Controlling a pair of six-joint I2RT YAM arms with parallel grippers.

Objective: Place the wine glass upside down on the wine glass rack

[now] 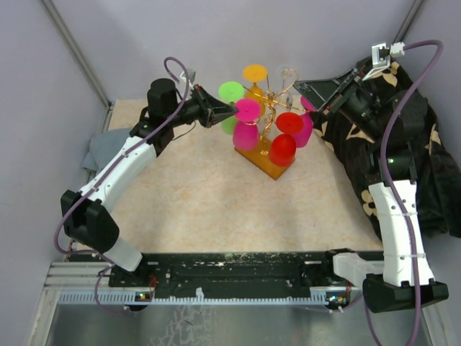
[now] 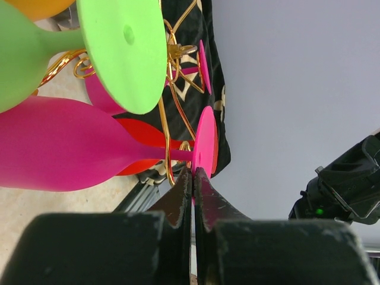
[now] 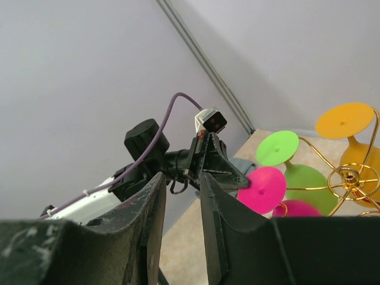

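The gold wire wine glass rack (image 1: pixel 268 108) stands on its amber base (image 1: pixel 268 166) at the table's middle back. A magenta wine glass (image 1: pixel 245 133) hangs on it upside down, foot (image 1: pixel 247 109) up. My left gripper (image 1: pixel 234 112) is shut on the rim of that foot. In the left wrist view the fingertips (image 2: pixel 193 172) pinch the edge of the magenta disc (image 2: pixel 206 145), with the bowl (image 2: pixel 53 145) to the left and gold wire (image 2: pixel 163 130) beside the stem. My right gripper (image 3: pixel 181 178) is open and empty, raised to the right of the rack (image 1: pixel 306 90).
Green (image 1: pixel 231 92), orange (image 1: pixel 254 73), red (image 1: pixel 283 148), a second magenta (image 1: pixel 305 126) and a clear glass (image 1: pixel 288 76) also hang on the rack. A black patterned cloth (image 1: pixel 374 144) covers the right side. A grey cloth (image 1: pixel 104 148) lies at the left edge.
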